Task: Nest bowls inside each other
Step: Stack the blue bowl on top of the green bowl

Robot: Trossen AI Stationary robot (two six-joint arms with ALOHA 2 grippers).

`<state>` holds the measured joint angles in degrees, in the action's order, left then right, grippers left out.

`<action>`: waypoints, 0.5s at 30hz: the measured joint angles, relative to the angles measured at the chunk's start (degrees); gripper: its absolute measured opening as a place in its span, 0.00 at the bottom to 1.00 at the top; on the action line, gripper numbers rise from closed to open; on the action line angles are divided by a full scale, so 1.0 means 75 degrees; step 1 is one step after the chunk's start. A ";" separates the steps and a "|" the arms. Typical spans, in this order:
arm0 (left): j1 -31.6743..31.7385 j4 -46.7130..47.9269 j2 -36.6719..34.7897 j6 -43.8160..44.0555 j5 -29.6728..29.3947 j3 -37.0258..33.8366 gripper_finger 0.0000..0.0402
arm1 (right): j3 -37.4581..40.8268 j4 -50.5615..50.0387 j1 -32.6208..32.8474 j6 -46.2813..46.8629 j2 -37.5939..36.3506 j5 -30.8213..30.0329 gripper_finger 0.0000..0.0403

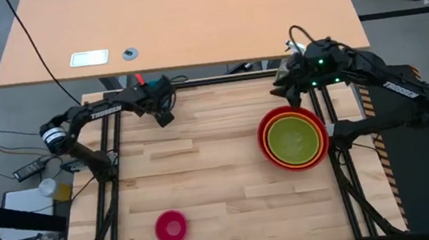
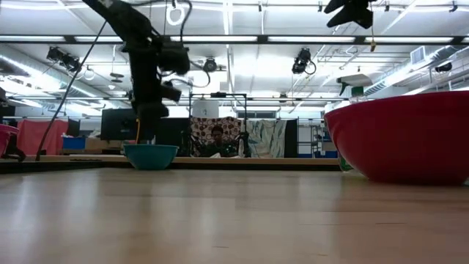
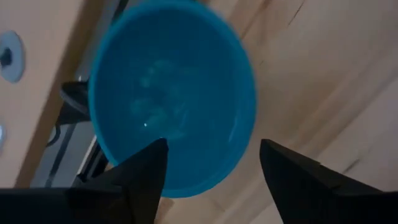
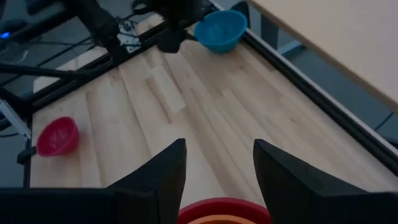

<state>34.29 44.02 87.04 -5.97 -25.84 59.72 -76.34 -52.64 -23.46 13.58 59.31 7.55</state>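
A blue bowl [image 3: 171, 93] stands upright on its base at the table's far left [image 4: 219, 30] [image 2: 150, 155]. My left gripper [image 3: 211, 158] [image 1: 165, 116] hangs open just above it, one fingertip over the bowl's inside and the other outside its rim. Whether they touch does not show. At the right, a lime green bowl [image 1: 293, 139] sits inside an orange one, inside a red one [image 2: 403, 136]. My right gripper [image 4: 217, 162] [image 1: 293, 94] is open and empty, high above the stack's far side. A pink bowl [image 1: 171, 228] [image 4: 57, 137] sits near the front left.
Black frame rails [image 1: 114, 173] run along the table's left, right and far edges. A larger tan table [image 1: 177, 18] stands beyond the far edge. Bare wood [image 1: 219, 160] lies between the blue bowl, the pink bowl and the stack. A person [image 2: 218, 139] sits far behind.
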 joint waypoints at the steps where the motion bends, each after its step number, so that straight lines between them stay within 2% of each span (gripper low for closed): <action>1: 0.0050 0.0021 0.0134 -0.0142 0.0000 0.0000 0.64 | 0.0000 0.0038 0.0085 0.0003 0.0075 0.0000 0.48; 10: 0.0305 0.0048 0.1174 -0.0703 0.0002 0.0000 0.61 | 0.0000 0.0233 0.0729 0.0391 0.0620 -0.0058 0.48; 15: 0.0361 0.0072 0.1575 -0.0752 0.0342 0.0000 0.51 | 0.0000 0.0473 0.1068 0.0423 0.0790 -0.0237 0.48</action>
<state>36.99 44.56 98.85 -11.62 -23.28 59.72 -76.34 -49.09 -15.45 16.76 65.23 5.77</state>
